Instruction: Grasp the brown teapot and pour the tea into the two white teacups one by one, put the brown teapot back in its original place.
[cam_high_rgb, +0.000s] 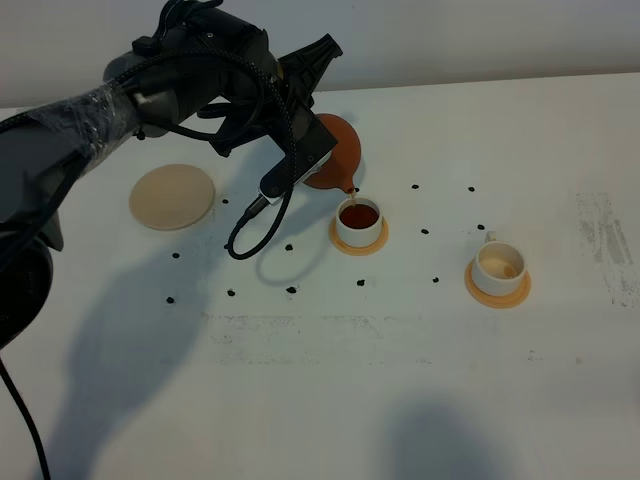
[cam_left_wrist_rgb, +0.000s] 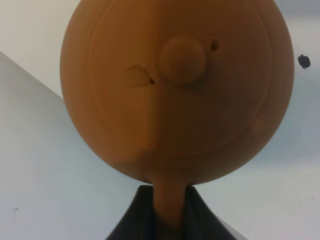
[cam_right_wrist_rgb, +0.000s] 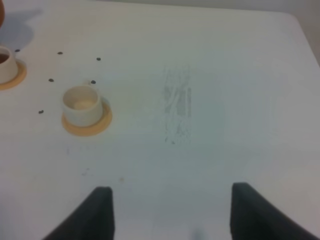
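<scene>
The brown teapot (cam_high_rgb: 338, 152) hangs tilted over the nearer white teacup (cam_high_rgb: 358, 218), spout down, with a thin stream of tea falling into it. That cup holds dark tea and sits on an orange-tan coaster. My left gripper (cam_high_rgb: 312, 150) is shut on the teapot's handle. In the left wrist view the teapot (cam_left_wrist_rgb: 175, 90) fills the frame, lid and knob facing the camera, its handle pinched in the gripper (cam_left_wrist_rgb: 170, 220). The second teacup (cam_high_rgb: 497, 265) (cam_right_wrist_rgb: 81, 104) stands empty on its coaster to the right. The cream coaster (cam_high_rgb: 172, 196) lies bare at the left. My right gripper (cam_right_wrist_rgb: 172, 215) hovers open over bare table.
Small dark specks (cam_high_rgb: 291, 289) are scattered on the white table around the cups. A scuffed grey patch (cam_high_rgb: 605, 240) (cam_right_wrist_rgb: 177, 107) marks the table's right side. The left arm's cable (cam_high_rgb: 255, 225) loops down close to the table, left of the filled cup.
</scene>
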